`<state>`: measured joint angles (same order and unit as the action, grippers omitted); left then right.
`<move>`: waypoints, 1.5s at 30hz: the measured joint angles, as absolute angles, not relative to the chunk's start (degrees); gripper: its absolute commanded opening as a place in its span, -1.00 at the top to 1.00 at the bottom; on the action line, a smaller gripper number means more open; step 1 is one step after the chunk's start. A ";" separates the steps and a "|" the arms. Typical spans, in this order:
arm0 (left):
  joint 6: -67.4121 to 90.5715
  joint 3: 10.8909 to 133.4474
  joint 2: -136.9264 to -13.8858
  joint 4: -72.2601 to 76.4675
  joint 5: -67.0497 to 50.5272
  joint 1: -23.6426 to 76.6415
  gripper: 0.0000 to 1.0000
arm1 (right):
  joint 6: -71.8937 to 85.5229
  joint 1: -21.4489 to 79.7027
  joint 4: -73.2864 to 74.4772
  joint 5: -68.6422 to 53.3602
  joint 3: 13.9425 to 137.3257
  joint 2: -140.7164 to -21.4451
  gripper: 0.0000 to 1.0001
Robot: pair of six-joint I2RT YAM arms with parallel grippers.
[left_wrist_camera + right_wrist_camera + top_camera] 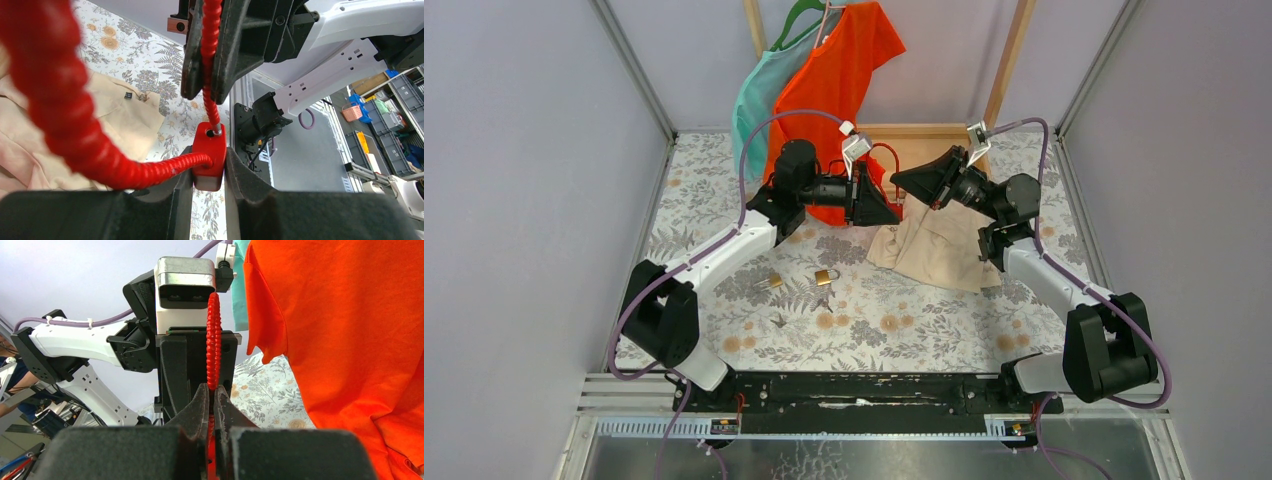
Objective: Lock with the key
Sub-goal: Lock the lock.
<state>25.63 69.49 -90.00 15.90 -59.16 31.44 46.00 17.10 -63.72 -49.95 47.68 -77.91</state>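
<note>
A red lock body (209,150) with a red coiled cable (65,125) hangs in the air over the back of the table. My left gripper (209,167) is shut on the lock body, one pad on each side. My right gripper (213,395) is shut on the cable's (213,340) free end and points at the left gripper (195,365). From above, the two grippers (894,208) (902,183) meet tip to tip. Something small and metallic, perhaps the key (823,303), lies on the floral cloth below a brass padlock (825,275); it is too small to be sure.
A second small padlock (769,283) and a small metal piece (779,320) lie on the floral tablecloth (894,330). Beige trousers (934,250) lie at centre right. An orange shirt (839,70) and a teal garment (759,95) hang on a wooden rack (1009,60) at the back.
</note>
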 measured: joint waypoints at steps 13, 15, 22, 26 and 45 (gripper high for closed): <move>25.17 69.30 -90.00 15.90 -59.66 31.22 1.00 | 43.81 17.15 -61.95 -50.11 46.85 -77.91 1.00; 24.86 69.28 -89.97 15.84 -59.99 31.09 1.00 | 43.55 17.15 -61.95 -50.11 46.72 -77.84 1.00; 21.34 69.30 -89.76 13.65 -60.23 30.68 1.00 | 42.28 17.21 -61.54 -50.54 46.33 -77.49 1.00; 18.70 69.38 -89.67 11.20 -59.81 30.39 1.00 | 40.51 17.26 -60.12 -51.53 46.19 -77.08 0.99; -0.99 71.66 -87.00 -8.97 -56.07 30.41 1.00 | 32.14 18.46 -56.31 -56.62 44.69 -76.23 1.00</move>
